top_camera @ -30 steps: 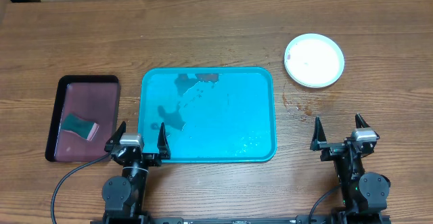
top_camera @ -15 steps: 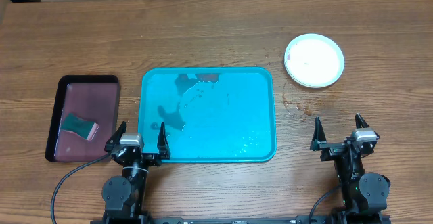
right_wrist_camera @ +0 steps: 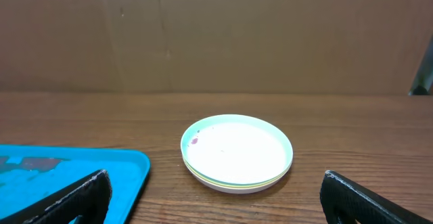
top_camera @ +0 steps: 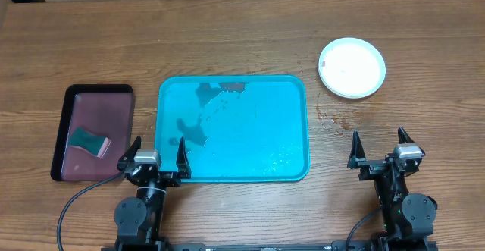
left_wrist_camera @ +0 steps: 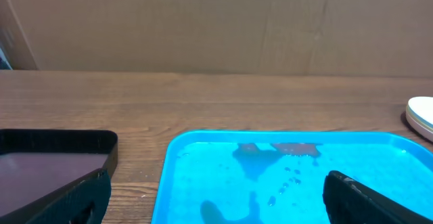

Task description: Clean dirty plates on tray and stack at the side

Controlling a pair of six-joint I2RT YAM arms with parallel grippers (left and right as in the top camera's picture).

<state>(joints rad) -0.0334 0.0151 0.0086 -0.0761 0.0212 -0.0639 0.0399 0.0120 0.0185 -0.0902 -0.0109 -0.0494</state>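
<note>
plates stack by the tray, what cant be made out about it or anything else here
- Plates: in the right wrist view the top plate covers the faces of those under it. Overhead, the rims are too small to count.
- Sponge: seen overhead only, too small to tell its state. The left wrist view does not show it.
- Turquoise tray: dark patches, water or dirt unclear. Its near edge is cut off by the bottom of the left wrist view.

Even bright light, soft shadows, sharp focus, slight glare
</note>
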